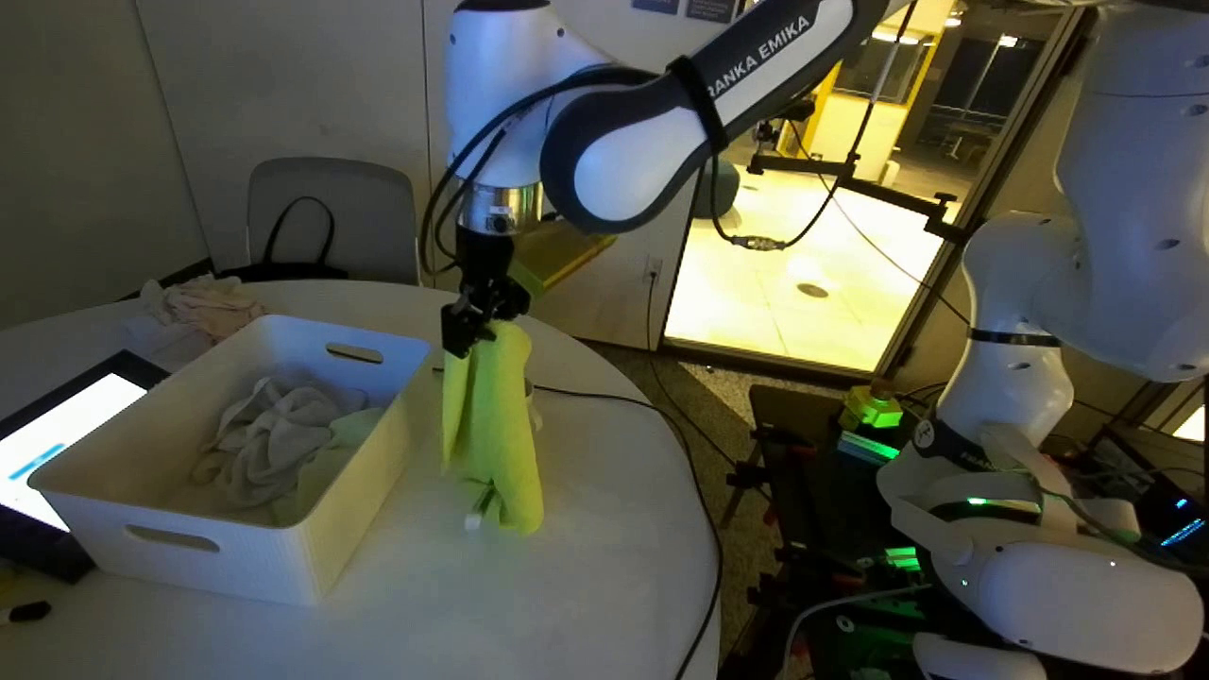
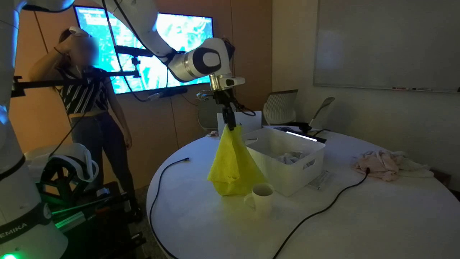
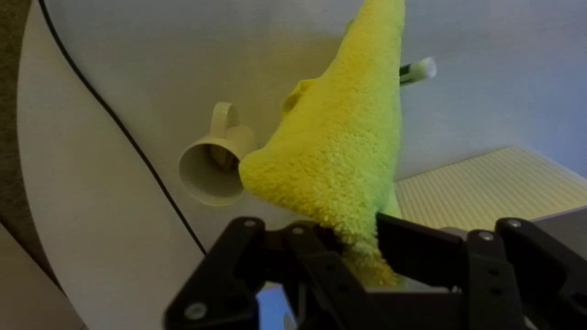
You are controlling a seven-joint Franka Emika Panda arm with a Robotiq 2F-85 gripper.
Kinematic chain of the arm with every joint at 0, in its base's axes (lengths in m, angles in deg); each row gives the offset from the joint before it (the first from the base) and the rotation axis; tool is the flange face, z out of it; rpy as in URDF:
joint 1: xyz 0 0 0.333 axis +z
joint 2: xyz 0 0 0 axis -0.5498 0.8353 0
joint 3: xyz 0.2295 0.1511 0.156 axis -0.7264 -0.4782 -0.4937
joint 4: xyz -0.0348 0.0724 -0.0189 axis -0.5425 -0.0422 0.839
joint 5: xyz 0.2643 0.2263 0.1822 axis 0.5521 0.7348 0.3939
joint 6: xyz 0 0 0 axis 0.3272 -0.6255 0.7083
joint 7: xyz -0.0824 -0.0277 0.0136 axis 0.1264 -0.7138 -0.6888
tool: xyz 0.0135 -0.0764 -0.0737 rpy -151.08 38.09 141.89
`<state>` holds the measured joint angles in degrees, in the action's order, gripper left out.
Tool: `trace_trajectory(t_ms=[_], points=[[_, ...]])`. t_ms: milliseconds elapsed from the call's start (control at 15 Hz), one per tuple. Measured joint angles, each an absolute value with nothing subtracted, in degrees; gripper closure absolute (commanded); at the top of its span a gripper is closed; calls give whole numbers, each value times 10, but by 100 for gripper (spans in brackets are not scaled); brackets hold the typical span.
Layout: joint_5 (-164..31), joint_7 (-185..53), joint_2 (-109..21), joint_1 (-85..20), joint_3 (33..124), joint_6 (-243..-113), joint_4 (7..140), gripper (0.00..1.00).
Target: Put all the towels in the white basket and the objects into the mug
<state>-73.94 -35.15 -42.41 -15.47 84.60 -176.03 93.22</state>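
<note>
The gripper (image 2: pixel 230 125) grasps the yellow towel (image 2: pixel 233 169) just outside the white basket (image 2: pixel 280 174).
In an exterior view, the yellow towel hangs beside the basket, the mug (image 2: pixel 264 201) stands upright on the table (image 2: pixel 341 230) near the basket, and a pinkish cloth heap (image 2: pixel 382 167) lies apart from it. In an exterior view, the off-white towel (image 1: pixel 269 434) and the pale green towel (image 1: pixel 345 439) lie inside the basket; a lit tablet (image 1: pixel 71 439) is just beside it, across from the yellow towel. In the wrist view, the fingers (image 3: pixel 422 240) pinch the yellow towel's top; outside the basket, the mug holds a shadowed brownish object (image 3: pixel 222 158), and a white-ended object (image 3: pixel 422 69) shows past the towel's edge.
</note>
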Motion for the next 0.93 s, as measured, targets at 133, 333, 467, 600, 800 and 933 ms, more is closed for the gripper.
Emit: trace_trajectory(t_ms=[133,333,467,600,800,933], points=[[-748,-350,-428,-167,835,-1725,905,99],[-755,-346,-427,-180,819,-1678,866,99],[-761,-339,-425,-184,809,-1640,836,99],[-763,-336,-421,-186,801,-1601,803,99],[-766,-330,-404,-188,794,-1546,739,99],[-767,-327,-383,-189,792,-1510,685,99]])
